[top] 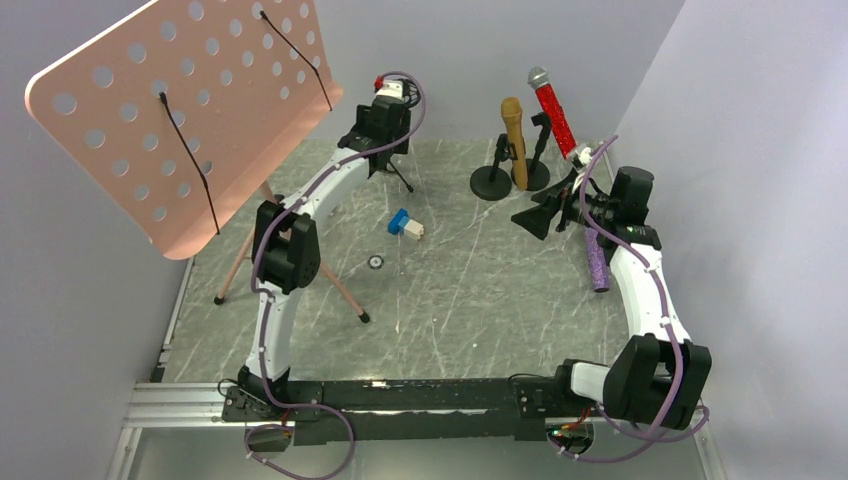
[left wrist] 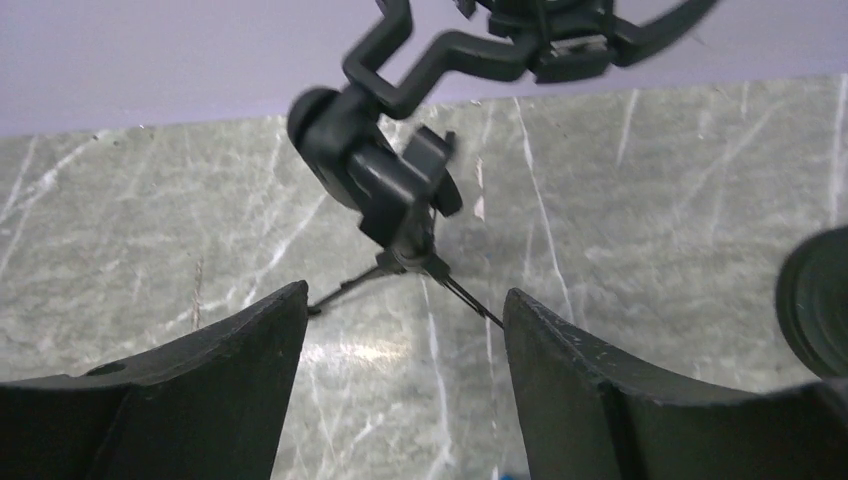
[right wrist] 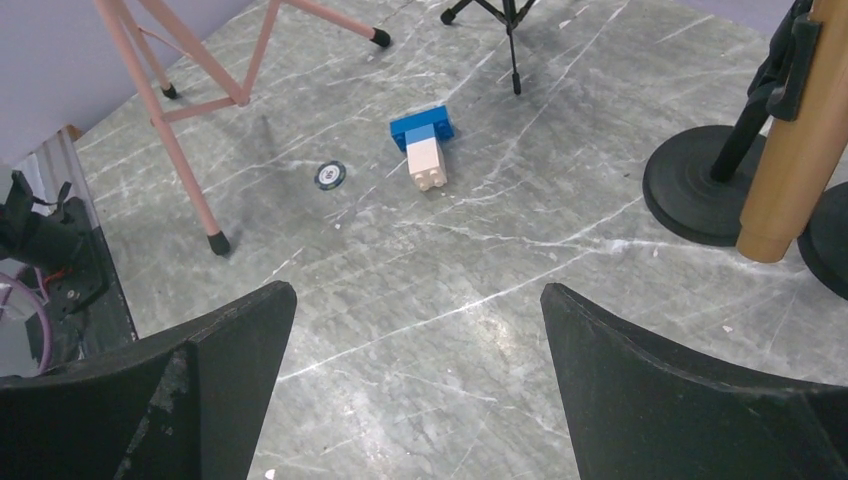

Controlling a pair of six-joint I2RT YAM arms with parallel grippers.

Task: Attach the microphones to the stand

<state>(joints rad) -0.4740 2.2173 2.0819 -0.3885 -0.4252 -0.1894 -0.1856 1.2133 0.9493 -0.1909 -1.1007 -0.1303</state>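
**Marble bench: two microphones on stands, one lying flat**

Grey veined marble covers the bench [top: 470,300], which is boxed in by pale lilac walls. I count three microphones. The gold microphone [top: 514,140] stands upright in the clip of one round-footed stand [top: 490,182]. The red glitter microphone [top: 553,115], silver grille uppermost, leans at a tilt in the second round-footed stand [top: 537,175] just beside it. The purple glitter microphone [top: 597,262] is not on any stand. It lies flat on the bench at the right side, close against the right arm.

That makes two round-footed stands, and there is a third of another kind: a small black tripod stand [left wrist: 385,185] at the back, its clip empty.

The left gripper [left wrist: 405,295] is right at that tripod. Its two fingers are spread with nothing between them, and the clip sits just past the fingertips. The right gripper [right wrist: 418,290] is spread wide and holds nothing. It hangs over bare marble near the two round feet.

One pink music stand [top: 180,110] with a perforated plate fills the left. One blue-and-white block [top: 405,225] and one small round disc [top: 376,262] lie loose mid-bench, near each other but apart
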